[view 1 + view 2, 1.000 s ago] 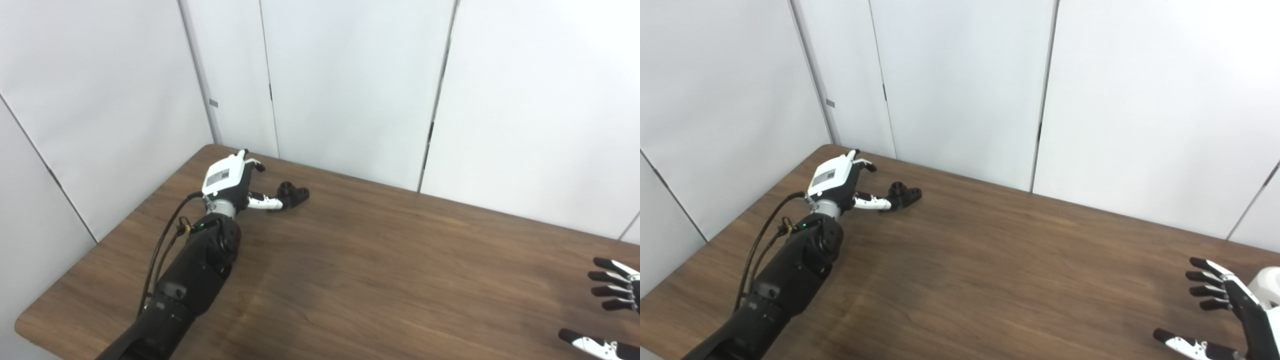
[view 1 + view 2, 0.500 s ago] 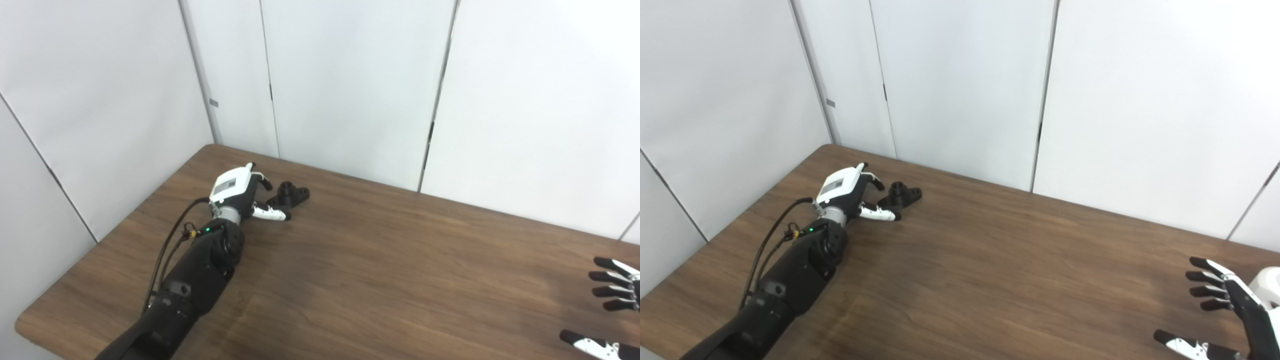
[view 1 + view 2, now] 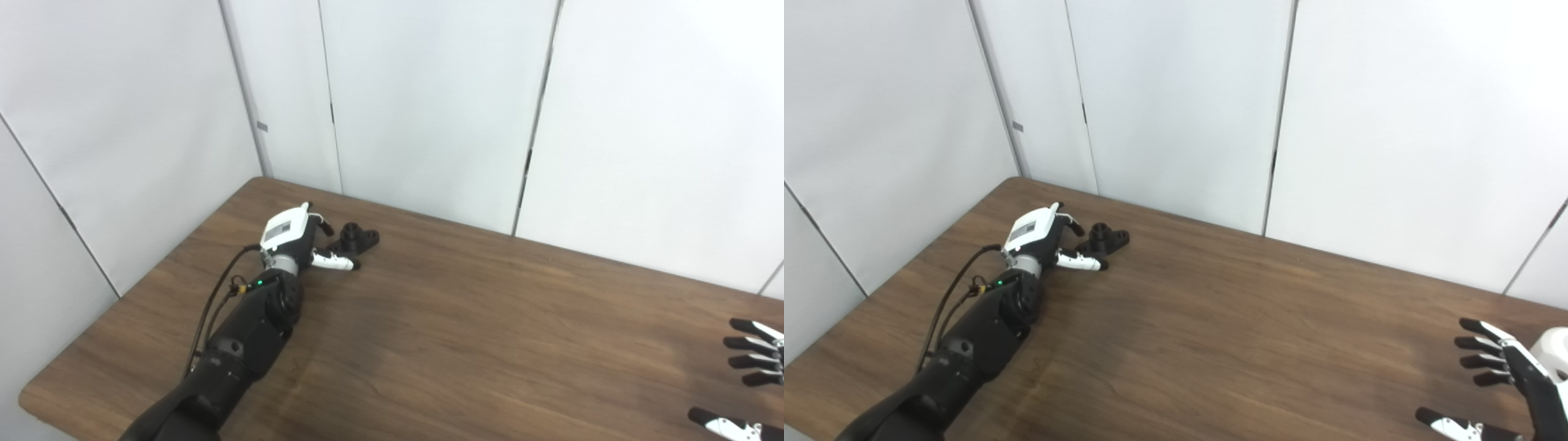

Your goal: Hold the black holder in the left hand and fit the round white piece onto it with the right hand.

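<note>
The black holder (image 3: 355, 237) lies on the brown table (image 3: 465, 331) near its far left corner. My left hand (image 3: 298, 237) reaches just left of the holder, fingers apart, thumb stretched along the holder's near side. It holds nothing; I cannot tell whether it touches the holder. My right hand (image 3: 1510, 383) is open and empty at the right edge of the picture, low over the table. The round white piece is partly in view at the right edge, by my right hand.
White wall panels (image 3: 429, 104) stand close behind the table's far edge and along its left side. The table's left front corner (image 3: 30, 398) is rounded.
My left hand has moved right toward the holder and dropped lower, and its arm has stretched forward. My right hand has sunk slightly. The holder has not moved.
</note>
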`<state>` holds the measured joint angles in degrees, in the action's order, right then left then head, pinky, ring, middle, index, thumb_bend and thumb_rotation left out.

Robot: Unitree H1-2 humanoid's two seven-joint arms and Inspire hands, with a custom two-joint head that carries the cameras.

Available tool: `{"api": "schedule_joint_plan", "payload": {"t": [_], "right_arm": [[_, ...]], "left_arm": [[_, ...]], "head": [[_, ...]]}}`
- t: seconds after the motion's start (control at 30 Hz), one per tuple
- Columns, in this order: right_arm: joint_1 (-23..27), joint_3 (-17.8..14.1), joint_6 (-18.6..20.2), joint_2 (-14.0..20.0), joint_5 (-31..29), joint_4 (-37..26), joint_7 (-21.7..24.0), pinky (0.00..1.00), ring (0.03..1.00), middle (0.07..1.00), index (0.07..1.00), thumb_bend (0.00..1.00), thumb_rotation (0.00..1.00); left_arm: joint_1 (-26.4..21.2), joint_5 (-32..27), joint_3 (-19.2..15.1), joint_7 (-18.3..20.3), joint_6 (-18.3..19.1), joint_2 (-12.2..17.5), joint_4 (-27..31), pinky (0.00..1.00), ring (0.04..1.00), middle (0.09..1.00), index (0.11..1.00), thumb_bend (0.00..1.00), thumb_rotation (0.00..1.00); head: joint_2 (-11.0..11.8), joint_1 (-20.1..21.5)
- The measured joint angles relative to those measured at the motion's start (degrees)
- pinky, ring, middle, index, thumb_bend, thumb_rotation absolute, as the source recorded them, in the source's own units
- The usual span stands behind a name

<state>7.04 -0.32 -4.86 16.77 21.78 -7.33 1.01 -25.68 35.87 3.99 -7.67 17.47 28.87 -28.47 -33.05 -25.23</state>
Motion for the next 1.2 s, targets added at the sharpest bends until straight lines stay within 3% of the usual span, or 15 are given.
{"api": "schedule_joint_plan", "payload": {"t": [0.47,0.7,0.73,0.77,0.83,1.2], "right_arm": [[-0.81,-0.41,2.64,0.21,0.31,-2.99,1.16,0.55,0.641,0.717,0.785,0.70,0.00],[-1.18,-1.04,4.42,0.42,0.00,-5.22,1.88,0.56,0.644,0.723,0.787,0.68,0.00],[-1.21,-1.09,4.70,0.44,-0.01,-5.46,2.11,0.56,0.643,0.721,0.785,0.68,0.00],[-1.22,-1.11,4.71,0.47,0.01,-5.60,2.18,0.55,0.642,0.720,0.783,0.68,0.00],[-1.22,-1.13,4.71,0.52,0.21,-5.65,2.21,0.54,0.639,0.718,0.784,0.68,0.00],[-1.19,-1.38,4.70,0.54,0.30,-5.62,2.21,0.55,0.648,0.721,0.785,0.68,0.00]], "left_arm": [[-2.11,-2.30,1.17,-1.88,-1.71,-0.42,-4.22,1.00,1.000,1.000,0.663,1.00,0.33],[-3.29,-4.48,1.84,-2.72,-5.12,-0.51,-6.75,1.00,1.000,0.938,0.536,0.91,0.23],[-3.29,-4.75,1.88,-2.75,-5.43,-0.56,-6.78,1.00,1.000,0.931,0.511,0.72,0.16],[-3.29,-4.96,1.99,-2.82,-5.92,-0.59,-6.91,1.00,1.000,0.925,0.498,0.62,0.12],[-3.23,-5.39,2.25,-3.15,-6.80,-0.61,-7.05,1.00,1.000,0.901,0.485,0.54,0.09],[-3.09,-5.63,3.70,-3.21,-6.95,-0.45,-6.54,1.00,1.000,0.852,0.477,0.52,0.08]], "head": [[-0.97,1.32],[-1.67,1.23],[-1.67,1.23],[-1.76,1.14],[-1.85,1.14],[-2.11,0.79]]}}
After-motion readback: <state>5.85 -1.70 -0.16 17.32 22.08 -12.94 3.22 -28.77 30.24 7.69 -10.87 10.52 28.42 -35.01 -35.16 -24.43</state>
